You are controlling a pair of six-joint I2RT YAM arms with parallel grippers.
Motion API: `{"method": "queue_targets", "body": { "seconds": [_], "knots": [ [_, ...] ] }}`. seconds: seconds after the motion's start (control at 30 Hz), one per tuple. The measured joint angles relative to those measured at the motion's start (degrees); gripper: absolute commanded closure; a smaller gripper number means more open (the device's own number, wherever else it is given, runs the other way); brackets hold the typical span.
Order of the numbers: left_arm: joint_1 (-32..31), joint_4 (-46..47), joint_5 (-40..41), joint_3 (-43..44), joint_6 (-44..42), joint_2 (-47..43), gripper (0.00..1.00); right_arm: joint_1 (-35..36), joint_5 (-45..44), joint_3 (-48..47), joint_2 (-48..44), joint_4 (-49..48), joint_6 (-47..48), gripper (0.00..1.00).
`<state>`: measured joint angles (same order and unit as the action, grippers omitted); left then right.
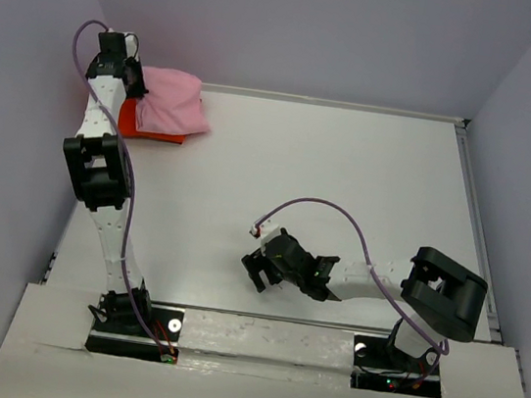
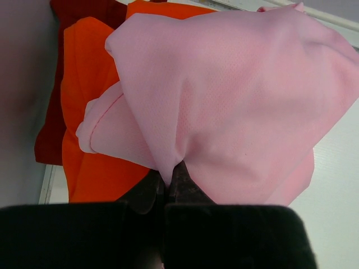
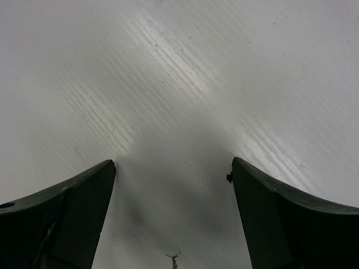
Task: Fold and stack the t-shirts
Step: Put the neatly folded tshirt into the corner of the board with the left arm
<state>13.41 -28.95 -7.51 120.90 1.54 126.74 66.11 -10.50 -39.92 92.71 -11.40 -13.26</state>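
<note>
Pinching the pink t-shirt (image 2: 235, 101) on the orange t-shirt (image 2: 90, 84), left gripper (image 2: 168, 176) risks unfolding it if dragged; right gripper (image 3: 173, 162) hangs wide, empty, well apart.

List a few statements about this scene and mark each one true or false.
1. The pink t-shirt and the orange t-shirt sit at the far left corner of the table. True.
2. The orange t-shirt lies on top of the pink t-shirt. False: the pink one lies over the orange one.
3. The left gripper is shut on the pink t-shirt. True.
4. The right gripper holds cloth. False: its jaws are open and empty above the table.
</note>
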Motion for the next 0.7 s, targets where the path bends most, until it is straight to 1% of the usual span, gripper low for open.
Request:
{"method": "queue_targets", "body": {
  "seconds": [0.13,0.47,0.7],
  "knots": [
    [0.00,-0.24,-0.79,1.22,0.35,0.00,1.00,0.00,0.00,0.00,0.02,-0.04,0.00,0.11],
    [0.20,-0.79,-4.02,8.68,0.90,0.00,1.00,0.00,-0.02,0.00,0.33,-0.70,0.22,0.11],
    [0.22,-1.01,-4.22,8.94,0.81,0.44,1.00,0.00,-0.02,0.00,0.33,-0.72,0.24,0.11]
  ]
}}
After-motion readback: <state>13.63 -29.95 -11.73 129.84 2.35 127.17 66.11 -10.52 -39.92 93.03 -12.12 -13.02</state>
